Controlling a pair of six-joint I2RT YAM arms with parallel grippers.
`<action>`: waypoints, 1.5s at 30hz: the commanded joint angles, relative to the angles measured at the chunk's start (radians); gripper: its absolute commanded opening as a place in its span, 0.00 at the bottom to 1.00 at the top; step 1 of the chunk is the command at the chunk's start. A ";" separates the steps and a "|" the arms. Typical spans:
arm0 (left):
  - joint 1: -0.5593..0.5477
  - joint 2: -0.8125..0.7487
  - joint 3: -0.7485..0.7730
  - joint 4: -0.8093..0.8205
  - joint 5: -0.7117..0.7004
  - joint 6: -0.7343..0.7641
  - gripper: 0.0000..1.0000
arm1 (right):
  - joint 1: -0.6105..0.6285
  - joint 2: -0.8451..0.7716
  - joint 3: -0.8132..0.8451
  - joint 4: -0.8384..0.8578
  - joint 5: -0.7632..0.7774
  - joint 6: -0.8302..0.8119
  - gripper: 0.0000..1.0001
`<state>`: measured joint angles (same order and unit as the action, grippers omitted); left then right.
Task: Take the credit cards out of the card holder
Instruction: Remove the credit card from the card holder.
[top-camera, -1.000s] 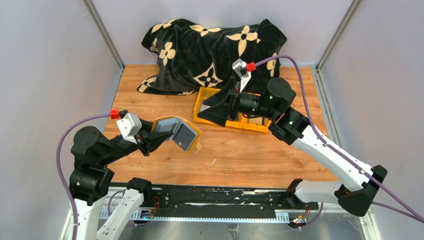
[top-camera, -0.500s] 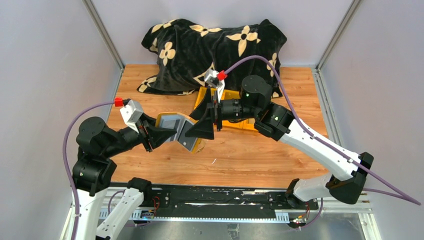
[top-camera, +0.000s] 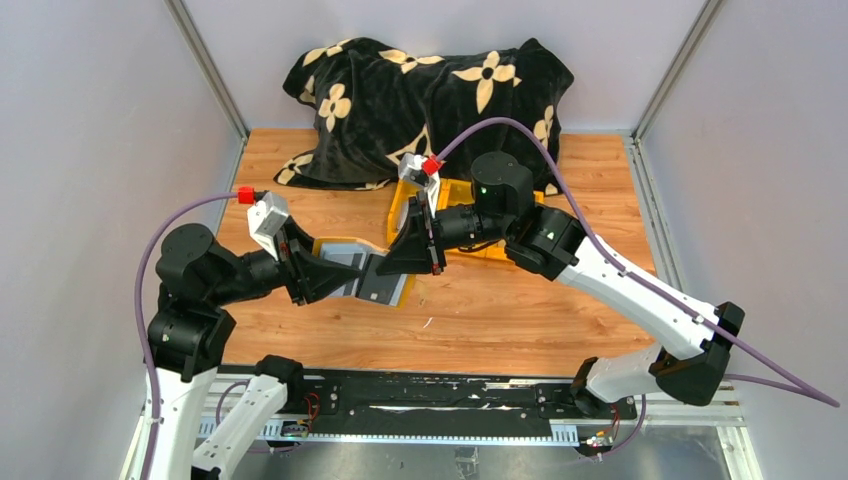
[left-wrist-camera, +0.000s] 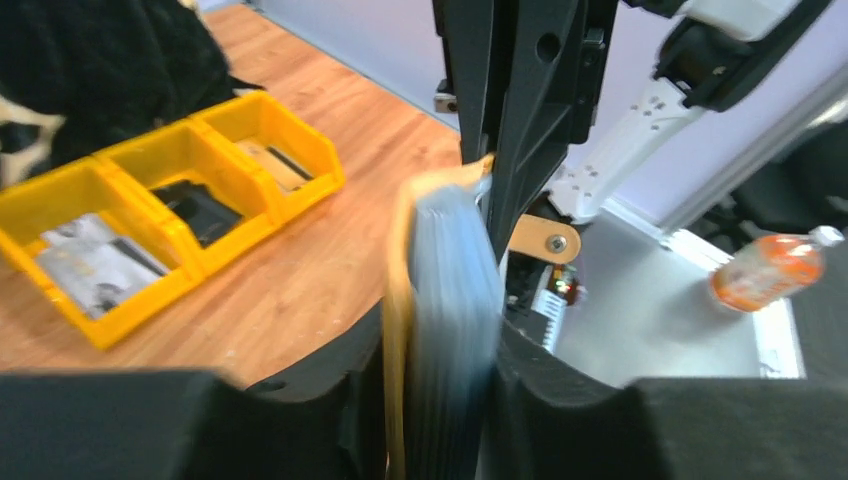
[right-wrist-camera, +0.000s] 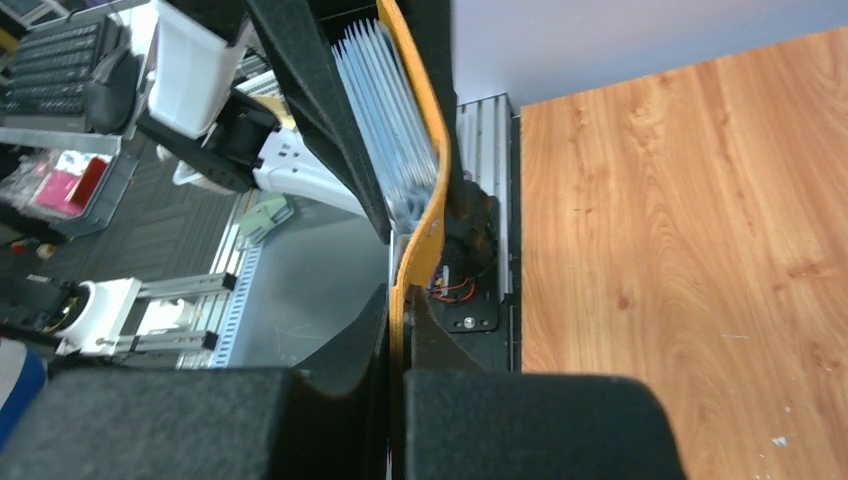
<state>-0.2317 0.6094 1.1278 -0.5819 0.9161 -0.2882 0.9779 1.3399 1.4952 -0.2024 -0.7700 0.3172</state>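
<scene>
Count on inspection. Two grippers are showing: the left gripper (top-camera: 345, 280) and the right gripper (top-camera: 392, 266). One card holder (top-camera: 378, 290) is sitting between the two sets of jaws, gripped by both. Its pockets (right-wrist-camera: 395, 120) are showing edge-on just above the right jaws as one tight stack; neither their number nor the number of cards in them can be told. Three joined yellow bins (left-wrist-camera: 150, 200) are lying beyond the left jaws, to their right. One patterned blanket (top-camera: 420, 90) is lying behind the right jaws. One orange bottle (left-wrist-camera: 765, 272) is lying well to the right of the left jaws.
</scene>
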 joint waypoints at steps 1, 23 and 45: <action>-0.001 0.046 0.030 0.055 0.114 -0.083 0.45 | 0.001 -0.032 -0.023 0.053 -0.112 0.009 0.00; -0.001 0.072 -0.028 0.251 0.251 -0.303 0.43 | -0.133 -0.146 -0.232 0.456 -0.229 0.311 0.00; -0.001 0.114 -0.006 0.240 0.246 -0.332 0.07 | -0.153 -0.126 -0.089 0.006 -0.198 -0.033 0.47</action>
<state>-0.2321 0.7212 1.0977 -0.3088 1.1858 -0.6659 0.8471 1.2095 1.3064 0.0166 -1.0084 0.4446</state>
